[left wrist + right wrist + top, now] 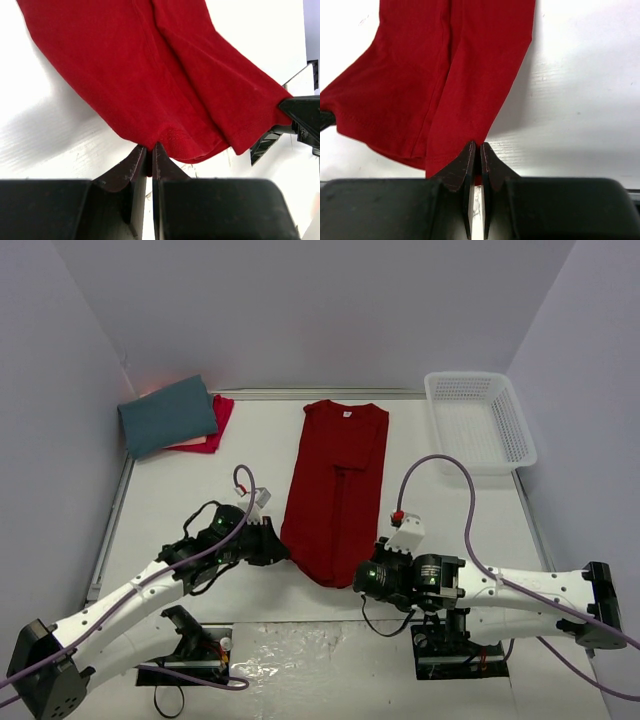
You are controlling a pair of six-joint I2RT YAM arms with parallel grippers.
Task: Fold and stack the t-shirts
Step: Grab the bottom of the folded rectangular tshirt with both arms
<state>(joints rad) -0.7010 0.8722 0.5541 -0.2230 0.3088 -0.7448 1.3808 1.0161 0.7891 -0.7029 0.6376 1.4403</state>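
Red shirt runs near-to-far, folded narrow — collar far, hem near
Left gripper and right gripper each pinch the hem, jaws closed; neck label white, unreadable

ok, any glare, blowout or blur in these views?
Top external: sharp, evenly lit, glare on the table at its near edge. Left wrist: table blown out white, soft shadow beside the deep red t-shirt. Right wrist: table bright too, shirt seams crisp, right tool body near-featureless black.
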